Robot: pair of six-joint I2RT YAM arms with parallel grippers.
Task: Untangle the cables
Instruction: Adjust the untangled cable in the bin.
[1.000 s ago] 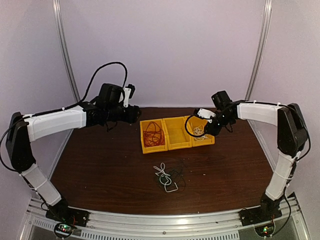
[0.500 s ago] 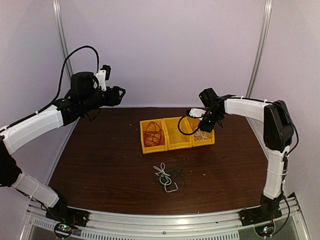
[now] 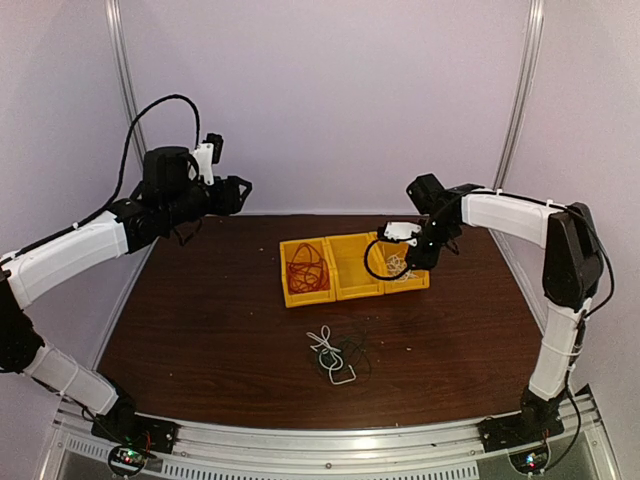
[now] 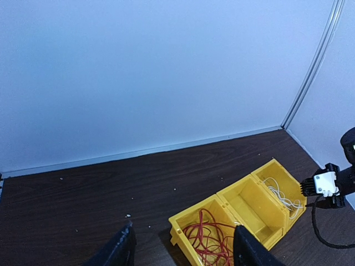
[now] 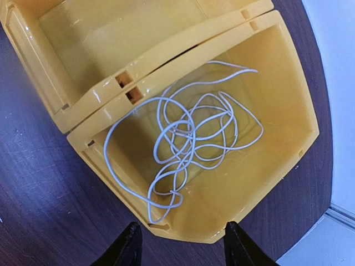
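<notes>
White cable [image 5: 183,131] | loose coil | lying tangled in yellow bin [image 5: 293,113]

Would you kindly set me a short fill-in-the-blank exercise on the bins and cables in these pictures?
1. Of the three yellow bins, the red cable lies in the ____ one.
2. The middle bin is ____.
3. The right gripper hangs above the right bin, which holds a ____ cable.
4. On the table, in front of the bins, lies a clump of white and ____ cables.

Missing words: left; empty; white; black.
</notes>
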